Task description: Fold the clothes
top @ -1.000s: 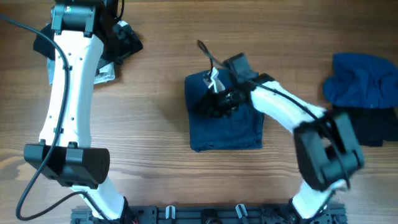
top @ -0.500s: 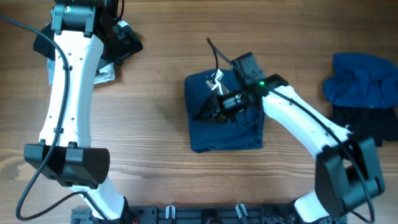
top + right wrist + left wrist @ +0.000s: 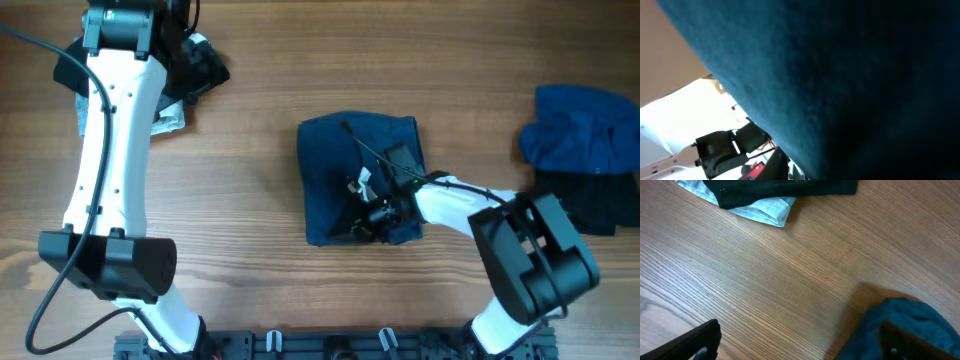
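A dark blue garment (image 3: 345, 160) lies folded into a rough square at the table's middle. My right gripper (image 3: 362, 218) is low at its front edge, pressed into the cloth. In the right wrist view the blue garment (image 3: 850, 75) fills most of the frame. Only one dark finger (image 3: 782, 162) shows, so I cannot tell whether the jaws are open or shut. My left gripper (image 3: 800, 347) is open and empty above bare wood at the far left. A corner of the blue garment (image 3: 900, 325) shows behind its right finger.
A black cloth (image 3: 205, 65) over a pale light-blue cloth (image 3: 168, 120) lies at the back left, also in the left wrist view (image 3: 765, 202). A crumpled blue cloth (image 3: 585, 130) and a black cloth (image 3: 595, 205) lie at the right edge.
My right arm has swept from the garment's back part to its front edge and dropped lower. The garment's outline looks the same. The left arm has not moved.
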Tool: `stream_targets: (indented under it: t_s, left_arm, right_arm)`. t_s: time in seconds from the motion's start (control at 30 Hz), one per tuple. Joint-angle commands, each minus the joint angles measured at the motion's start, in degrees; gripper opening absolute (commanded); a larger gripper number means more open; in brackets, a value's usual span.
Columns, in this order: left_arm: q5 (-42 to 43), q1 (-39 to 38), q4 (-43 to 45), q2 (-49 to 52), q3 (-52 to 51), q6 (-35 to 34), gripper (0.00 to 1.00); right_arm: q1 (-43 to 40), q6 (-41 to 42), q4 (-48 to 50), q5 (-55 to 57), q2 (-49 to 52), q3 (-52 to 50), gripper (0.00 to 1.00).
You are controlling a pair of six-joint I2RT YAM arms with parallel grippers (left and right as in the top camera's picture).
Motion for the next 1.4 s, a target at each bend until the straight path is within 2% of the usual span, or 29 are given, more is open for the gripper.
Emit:
stream_targets:
  t_s: [0.0,0.1,0.17,0.2,0.33,0.4,0.53,0.63,0.8,0.97,1.07,1.1,1.27,1.3,1.37]
  left_arm:
    - [-0.96,0.39,-0.04,0.35,-0.17,0.24,1.00]
    - [-0.98,0.39,-0.07,0.35,-0.17,0.26,1.00]
    - [-0.96,0.39,-0.04,0.35,-0.17,0.26,1.00]
    - [-0.96,0.39,-0.07,0.35,-0.17,0.24,1.00]
    - [-0.96,0.39,-0.09,0.35,-0.17,0.26,1.00]
    - [-0.96,0.39,0.00,0.35,-0.17,0.24,1.00]
    - [-0.94,0.39,0.17,0.35,-0.17,0.22,1.00]
    - [-0.92,0.39,-0.07,0.35,-0.17,0.24,1.00]
    - [-0.92,0.39,-1.18,0.35,-0.17,0.26,1.00]
    - [1.18,0.35,-1.51,0.35,-0.17,2.03,1.00]
    - [5.70,0.33,-1.55,0.35,-0.66,4.79,1.00]
    - [5.73,0.35,-1.20,0.35,-1.38,4.76,1.00]
    - [5.77,0.35,2.27,0.35,-5.01,4.52,1.00]
    - [6.12,0.35,3.13,0.35,-5.95,4.52,1.00]
    - [7.87,0.35,4.35,0.35,-7.21,4.55,1.00]
  right_arm:
    - [0.07,3.76,-0.39,1.84,-1.49,1.33,0.08]
    - [-0.35,1.25,-5.16,8.74,-9.84,5.95,0.10]
    - [-2.51,-0.94,-10.16,15.30,-15.08,10.34,0.25]
    - [-4.48,-2.05,-11.17,17.44,-16.81,11.96,0.29]
    - [-17.05,-6.38,-11.69,18.71,-17.75,14.80,0.31]
    - [-22.64,-13.77,-11.02,14.82,-15.26,14.80,0.30]
    - [-25.05,-22.21,-4.20,2.71,-7.06,14.80,0.29]
    - [-25.07,-22.82,4.37,-1.92,2.86,14.80,0.29]
    - [-25.18,-20.33,14.12,-3.04,16.59,14.82,0.30]
    - [-25.27,-19.41,14.58,-4.07,11.93,16.70,0.27]
    - [-25.27,-15.43,7.08,-4.79,0.63,17.07,0.28]
    - [-25.14,-16.20,-1.66,-4.70,-5.05,17.07,0.27]
    - [-23.80,-26.88,-27.78,-3.61,-15.21,15.78,0.24]
    - [-23.58,-28.04,-30.73,-2.97,-15.23,14.62,0.20]
    - [-23.12,-28.22,-29.77,-2.97,-15.10,10.38,0.13]
